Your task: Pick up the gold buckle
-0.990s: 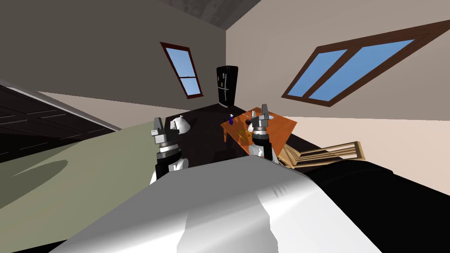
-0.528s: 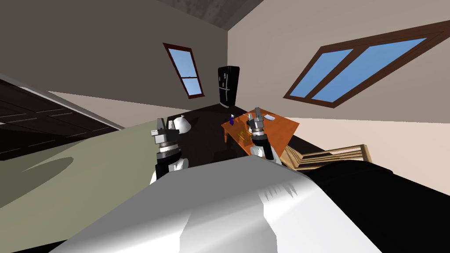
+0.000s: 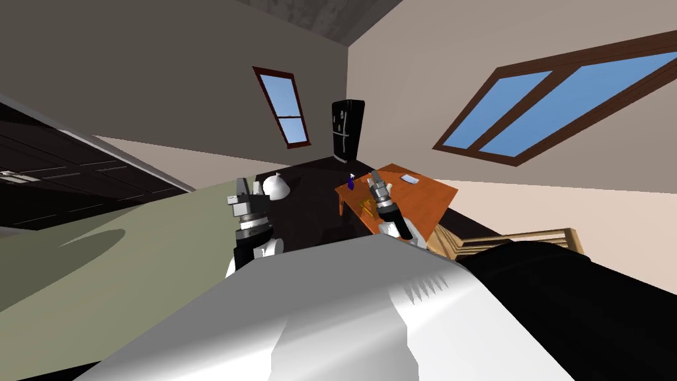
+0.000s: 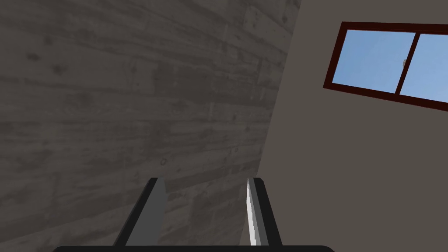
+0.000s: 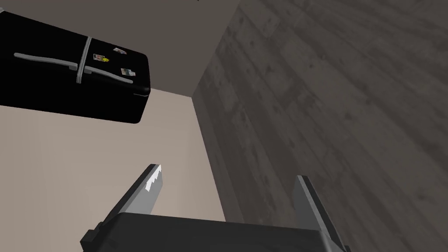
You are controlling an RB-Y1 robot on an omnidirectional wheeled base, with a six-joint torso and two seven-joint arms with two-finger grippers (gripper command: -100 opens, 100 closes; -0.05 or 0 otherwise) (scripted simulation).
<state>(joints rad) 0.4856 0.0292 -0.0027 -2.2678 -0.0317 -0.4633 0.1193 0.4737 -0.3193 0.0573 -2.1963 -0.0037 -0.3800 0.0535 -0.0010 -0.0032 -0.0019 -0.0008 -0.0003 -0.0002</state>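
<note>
My head has turned a little, so the whole room sits shifted in the head view. The left gripper (image 3: 246, 188) still stands upright, well to the left of the orange table (image 3: 430, 198), its fingers spread and holding nothing. The right gripper (image 3: 373, 177), which stood upright over the table a second ago, has tipped over and now leans toward the table's far left corner. Its fingers (image 5: 151, 186) are also spread apart and empty, pointing up toward the black fridge (image 3: 347, 129) that stands beyond the table against the wall. Left of the table, on a dark surface (image 3: 311, 198), sits a white domed thing (image 3: 274, 187). A small blue bottle (image 3: 350, 182) stands on the table's far left corner, close to the right gripper's tips. A small pale thing (image 3: 410, 179) lies near the table's far edge. To the right of the table is a wooden chair (image 3: 516, 241). The gold buckle (image 3: 366, 206) lies on the near left part of the table, just beside the right forearm. It lies nearer to me than the gripper's tips, which point away from it and do not touch it.
</note>
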